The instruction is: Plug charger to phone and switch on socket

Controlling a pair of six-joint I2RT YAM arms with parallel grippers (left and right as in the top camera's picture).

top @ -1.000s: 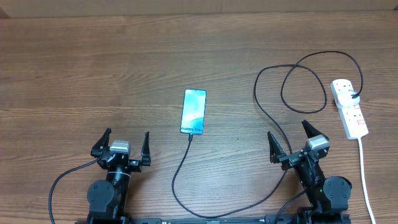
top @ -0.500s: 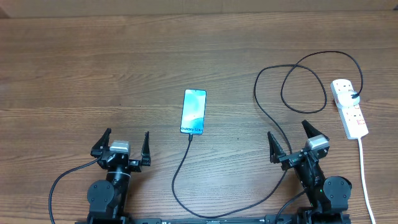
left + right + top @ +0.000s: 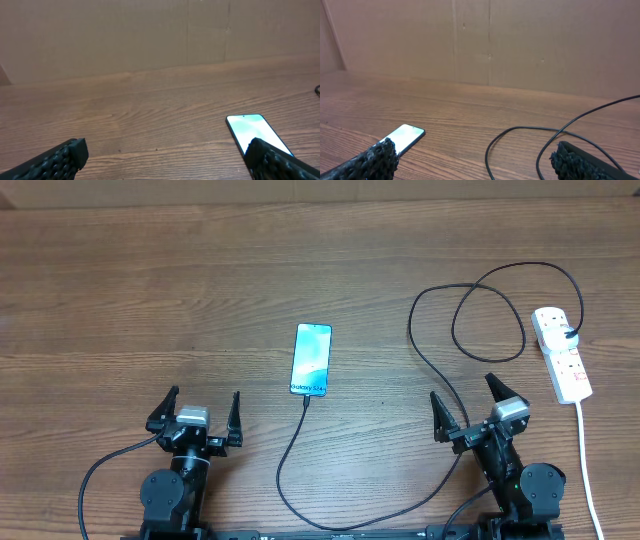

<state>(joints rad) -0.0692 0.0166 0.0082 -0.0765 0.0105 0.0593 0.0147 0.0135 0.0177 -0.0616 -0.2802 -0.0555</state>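
Note:
The phone lies flat in the middle of the table with its blue screen up; it also shows in the left wrist view and the right wrist view. The charger is a thin black cable whose plug tip meets the phone's near edge; whether it is seated I cannot tell. The cable loops to the right up to the white socket. My left gripper and right gripper rest open near the front edge, holding nothing.
The socket's white lead runs toward the front edge at the far right. A brown cardboard wall stands behind the wooden table. The cable's big loops lie beyond my right gripper, to the left of the socket.

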